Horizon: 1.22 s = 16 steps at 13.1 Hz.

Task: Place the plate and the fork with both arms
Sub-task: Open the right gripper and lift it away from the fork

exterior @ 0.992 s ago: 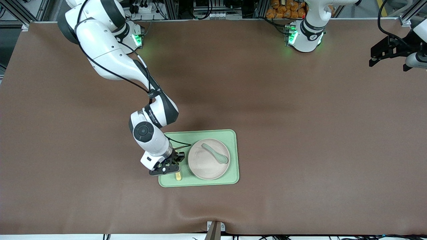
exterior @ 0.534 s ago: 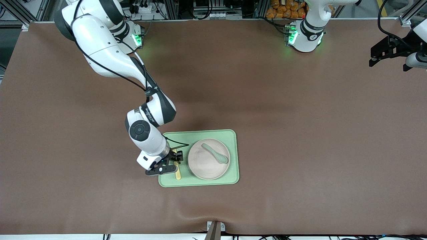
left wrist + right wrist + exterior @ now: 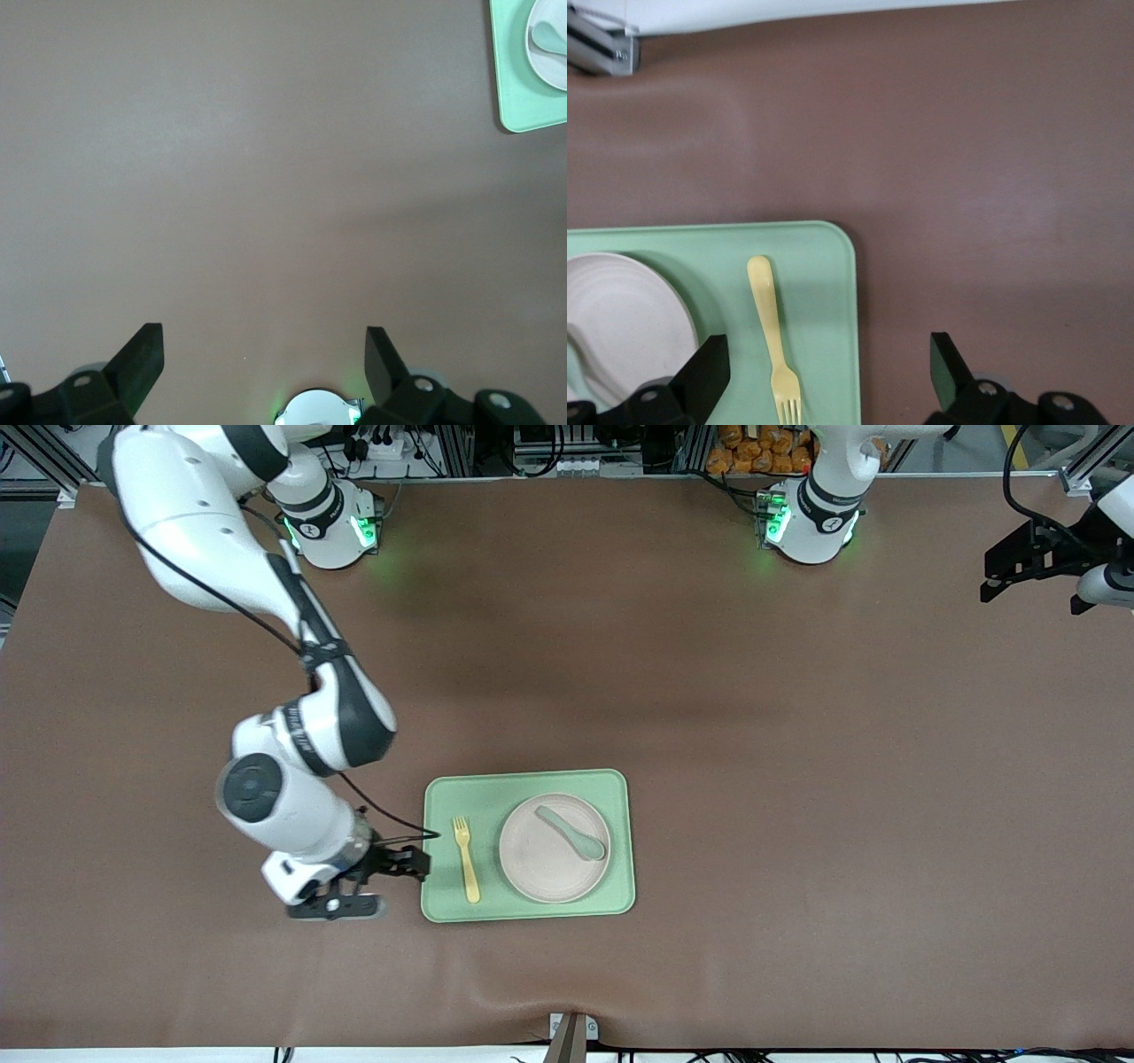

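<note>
The pale-yellow fork (image 3: 466,859) lies flat on the pale-green tray (image 3: 483,793), beside the cream-beige plate (image 3: 540,868), tines pointing away from the front camera. My right gripper (image 3: 376,886) is open and empty, just off the tray's edge toward the right arm's end. In the right wrist view the fork (image 3: 772,336), tray (image 3: 824,257) and plate (image 3: 620,319) show between and beside the open right gripper (image 3: 828,363). My left gripper (image 3: 1019,567) waits open and empty at the left arm's end; in the left wrist view the left gripper (image 3: 263,343) is over bare table.
A grey-green spoon (image 3: 571,834) lies on the plate. The left wrist view shows a corner of the tray (image 3: 518,97) with the plate (image 3: 554,66) far off. The brown mat (image 3: 797,779) covers the table. A metal bracket (image 3: 571,1032) sits at the front edge.
My right gripper has moved off the tray toward the right arm's end, open and empty. The fork, partly hidden under it before, now lies fully in view on the tray.
</note>
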Each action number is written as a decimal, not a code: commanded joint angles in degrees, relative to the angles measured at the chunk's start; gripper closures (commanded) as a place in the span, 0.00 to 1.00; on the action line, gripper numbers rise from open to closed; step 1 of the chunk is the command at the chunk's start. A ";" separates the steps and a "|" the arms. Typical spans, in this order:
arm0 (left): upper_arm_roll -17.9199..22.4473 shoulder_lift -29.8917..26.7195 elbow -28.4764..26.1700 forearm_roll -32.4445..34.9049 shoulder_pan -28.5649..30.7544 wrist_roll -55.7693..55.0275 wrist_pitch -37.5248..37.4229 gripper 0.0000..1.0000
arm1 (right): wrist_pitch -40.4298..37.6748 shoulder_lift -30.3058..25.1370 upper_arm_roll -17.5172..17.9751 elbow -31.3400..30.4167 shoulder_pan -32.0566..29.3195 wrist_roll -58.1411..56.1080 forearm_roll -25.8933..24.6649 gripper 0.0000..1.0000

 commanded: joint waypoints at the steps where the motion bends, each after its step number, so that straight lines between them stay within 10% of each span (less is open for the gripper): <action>1: -0.15 -0.14 0.71 -0.50 0.27 0.25 -0.90 0.00 | -6.79 -6.26 3.92 -1.35 -5.67 -0.28 -0.33 0.00; 10: -0.06 -0.14 0.71 -0.50 0.36 0.25 -0.90 0.00 | -39.49 -23.41 -0.54 4.11 -9.55 -3.00 1.25 0.00; 16: -0.06 -0.14 0.71 -0.58 0.45 0.25 -0.90 0.00 | -28.20 -46.95 -8.12 -27.40 -8.41 -10.47 6.00 0.00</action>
